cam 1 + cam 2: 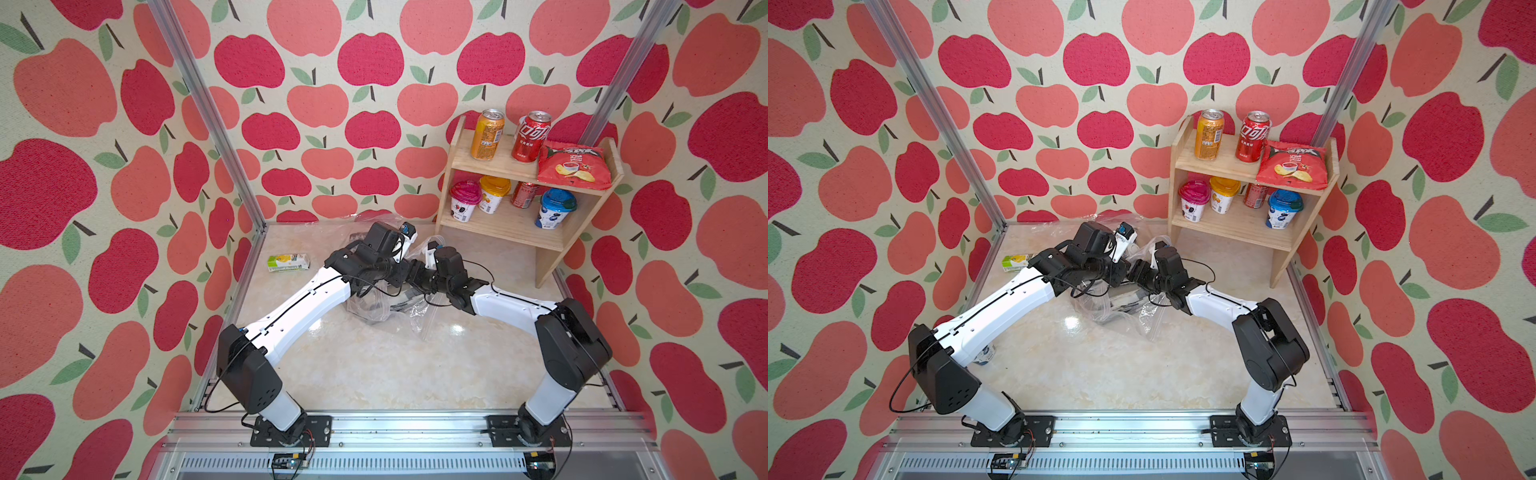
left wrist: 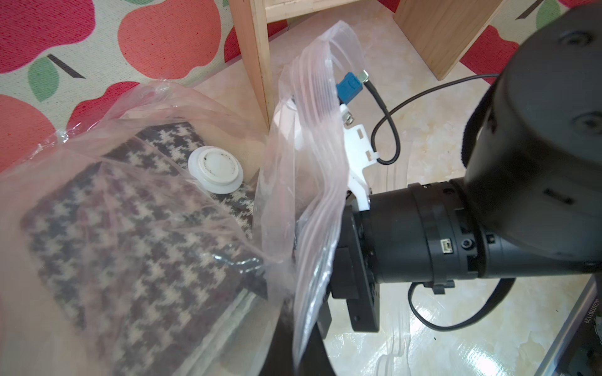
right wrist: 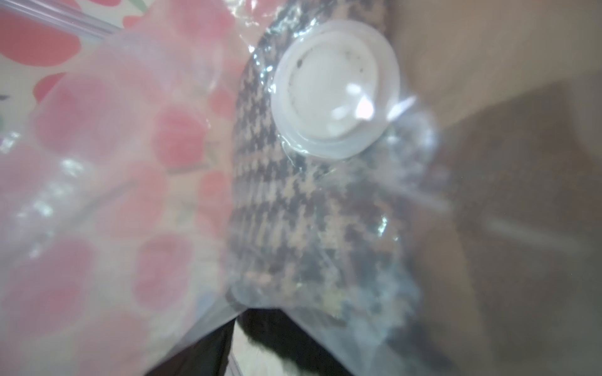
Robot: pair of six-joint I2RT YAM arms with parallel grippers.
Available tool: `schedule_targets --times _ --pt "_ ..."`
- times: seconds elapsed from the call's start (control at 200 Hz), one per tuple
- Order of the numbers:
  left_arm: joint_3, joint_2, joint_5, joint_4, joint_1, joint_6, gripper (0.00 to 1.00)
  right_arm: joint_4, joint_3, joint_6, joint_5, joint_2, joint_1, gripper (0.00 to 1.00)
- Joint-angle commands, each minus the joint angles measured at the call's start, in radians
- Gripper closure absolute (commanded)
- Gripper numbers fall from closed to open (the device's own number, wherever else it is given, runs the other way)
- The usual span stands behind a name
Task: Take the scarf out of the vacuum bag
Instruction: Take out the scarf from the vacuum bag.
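Likely soft, light scarf (image 2: 123, 234) inside slick, crinkly bag (image 2: 202, 107). Best to pinch a thick knit fold, not film. Clamped on bag with left gripper (image 2: 294, 358); cannot tell for right gripper (image 3: 241, 338).

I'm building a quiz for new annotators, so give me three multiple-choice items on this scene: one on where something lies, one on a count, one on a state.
1. The juice carton lies:
A) on the table, apart from the bag
B) on the shelf
C) inside the bag

2. How many lidded cups stand on the shelf's lower board?
A) one
B) three
C) five

3. The scarf is:
A) spread bare on the table
B) draped over the shelf
C) inside the vacuum bag

Key:
1 A, since it rests flat on bare tabletop.
2 B, since the pink-lidded cup, yellow-lidded cup and blue-lidded cup stand there.
3 C, since clear film and the valve cap lie over its houndstooth knit.
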Motion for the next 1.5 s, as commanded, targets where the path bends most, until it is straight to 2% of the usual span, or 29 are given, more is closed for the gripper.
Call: schedule_targets --times 0.0,0.055,0.12,0.18,0.295,0.48,0.88,1.125,1.496 --pt "-0.017 -0.027 0.018 0.007 0.01 -0.009 1.0 0.048 0.051 0.023 -0.022 0.029 0.029 0.33" --pt "-0.018 -0.027 0.02 0.007 0.011 -0.009 1.0 0.051 0.056 0.022 -0.021 0.034 0.036 0.38" --pt "-0.02 -0.028 0.02 0.007 0.013 -0.008 1.0 0.06 0.057 0.019 -0.024 0.034 0.038 0.51" --pt "-0.022 -0.032 0.021 0.009 0.015 -0.009 1.0 0.062 0.053 0.013 -0.022 0.026 0.038 0.58" --pt "-0.028 -0.037 0.024 0.009 0.021 -0.009 1.0 0.045 0.051 -0.007 -0.005 0.002 0.038 0.63" --pt "-0.03 -0.037 0.008 0.011 0.025 -0.018 1.0 0.024 0.05 -0.023 -0.002 -0.041 0.038 0.81" --pt "0.037 0.028 -0.02 -0.006 0.026 -0.086 1.0 0.068 -0.037 0.006 0.01 -0.112 0.06 0.83" --pt "0.075 0.05 -0.066 -0.019 0.026 -0.092 1.0 0.03 -0.076 0.005 0.039 -0.157 0.092 0.82" --pt "0.078 0.063 -0.075 -0.019 0.025 -0.095 1.0 -0.132 -0.17 -0.043 0.202 -0.293 0.111 0.81"
